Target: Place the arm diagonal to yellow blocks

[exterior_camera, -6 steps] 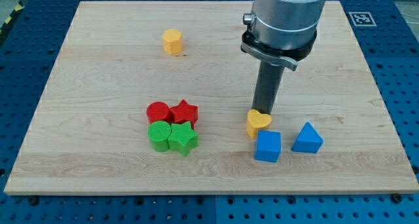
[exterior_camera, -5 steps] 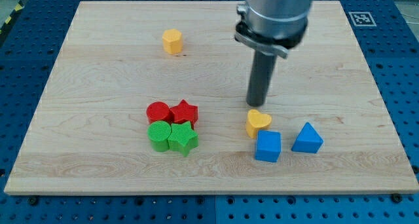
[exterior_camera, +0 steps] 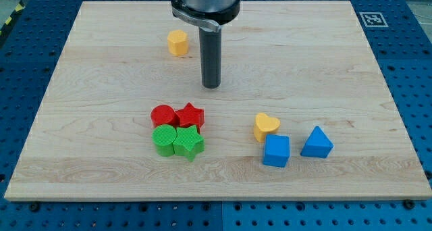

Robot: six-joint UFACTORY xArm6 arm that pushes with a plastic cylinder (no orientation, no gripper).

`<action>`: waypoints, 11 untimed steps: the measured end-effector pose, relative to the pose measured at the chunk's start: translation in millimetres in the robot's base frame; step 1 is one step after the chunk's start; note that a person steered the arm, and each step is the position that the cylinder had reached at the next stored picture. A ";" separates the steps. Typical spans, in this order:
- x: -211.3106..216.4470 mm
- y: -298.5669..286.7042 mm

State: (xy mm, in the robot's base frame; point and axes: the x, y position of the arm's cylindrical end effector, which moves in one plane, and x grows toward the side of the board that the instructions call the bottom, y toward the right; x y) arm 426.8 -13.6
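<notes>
A yellow hexagonal block (exterior_camera: 177, 42) stands near the view's top, left of centre. A yellow heart block (exterior_camera: 266, 126) lies lower right of centre, touching the blue cube (exterior_camera: 276, 150). My tip (exterior_camera: 212, 86) is on bare board between the two yellow blocks, below and to the right of the hexagon and up and to the left of the heart. It touches no block.
A red cylinder (exterior_camera: 163, 115), a red star (exterior_camera: 190, 115), a green cylinder (exterior_camera: 163, 139) and a green star (exterior_camera: 188, 142) form a tight cluster below and left of my tip. A blue triangular block (exterior_camera: 316, 142) sits right of the blue cube. The wooden board (exterior_camera: 101, 170) lies on a blue perforated table.
My tip has left the yellow heart and moved up and to the left, toward the yellow hexagon. No block has moved.
</notes>
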 end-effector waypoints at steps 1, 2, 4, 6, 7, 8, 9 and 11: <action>-0.1 0.0; -0.2 0.0; -0.7 0.0; -3.2 0.0; -6.3 0.0; -10.2 0.0; -10.7 0.0; -36.1 -38.5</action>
